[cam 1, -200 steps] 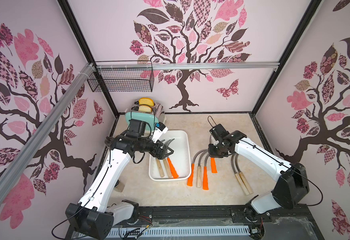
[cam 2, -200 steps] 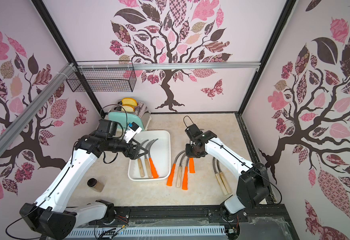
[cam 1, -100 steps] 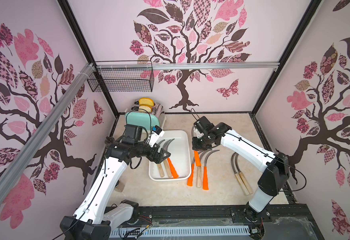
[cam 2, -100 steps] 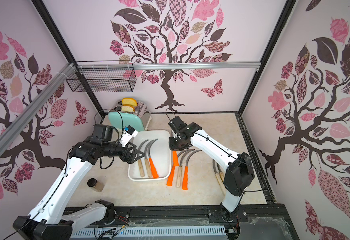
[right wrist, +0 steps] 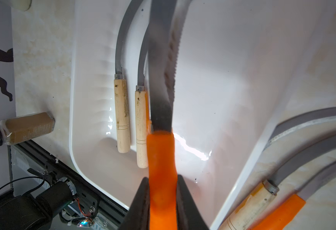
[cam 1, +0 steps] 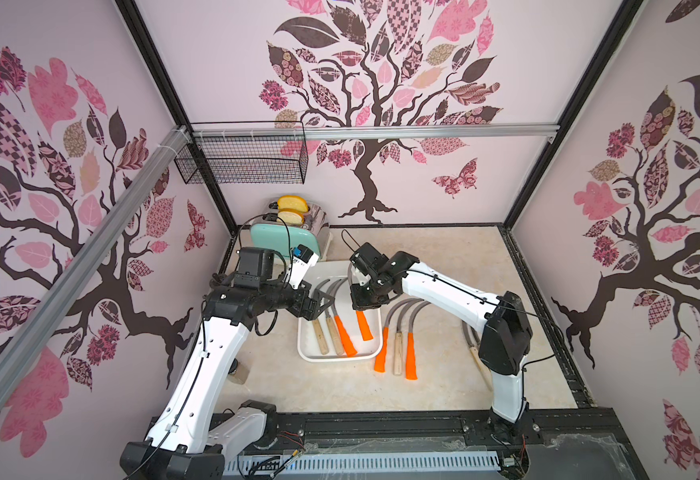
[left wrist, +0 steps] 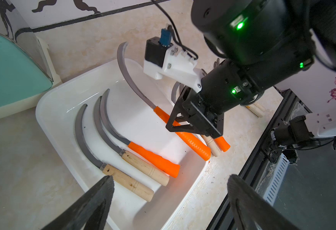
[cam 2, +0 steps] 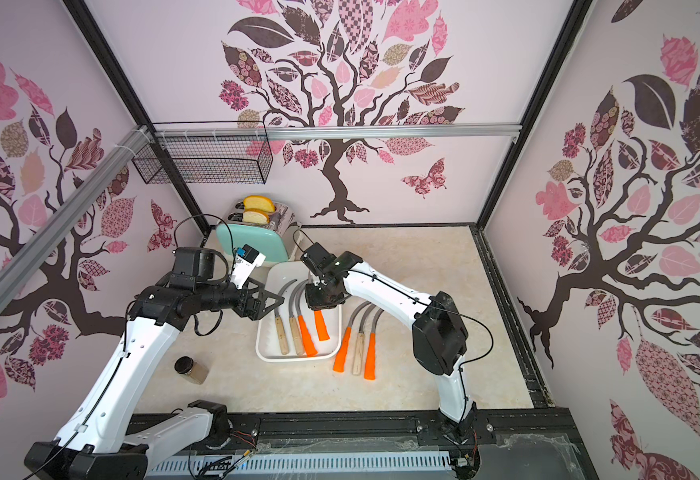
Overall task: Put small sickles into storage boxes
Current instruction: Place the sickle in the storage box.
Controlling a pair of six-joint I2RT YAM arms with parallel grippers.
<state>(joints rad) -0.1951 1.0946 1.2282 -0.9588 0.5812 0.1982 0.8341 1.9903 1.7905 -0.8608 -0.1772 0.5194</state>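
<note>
Since the earlier frame the right gripper [cam 1: 364, 307] has moved in over the white tray [cam 1: 340, 358], clenched on the handle of one orange sickle [cam 1: 364, 328]. Just beside this gripper three sickles [cam 1: 333, 336] lie in the tray, two wooden-handled and one orange; on its other side, on the table [cam 1: 443, 257], lie three more sickles [cam 1: 398, 353], two orange and one wooden, and further off two wooden sickles [left wrist: 255, 108], partly hidden by the arm [cam 1: 443, 291]. The left gripper [cam 1: 319, 305] stands released, empty, at the opposite tray edge.
</note>
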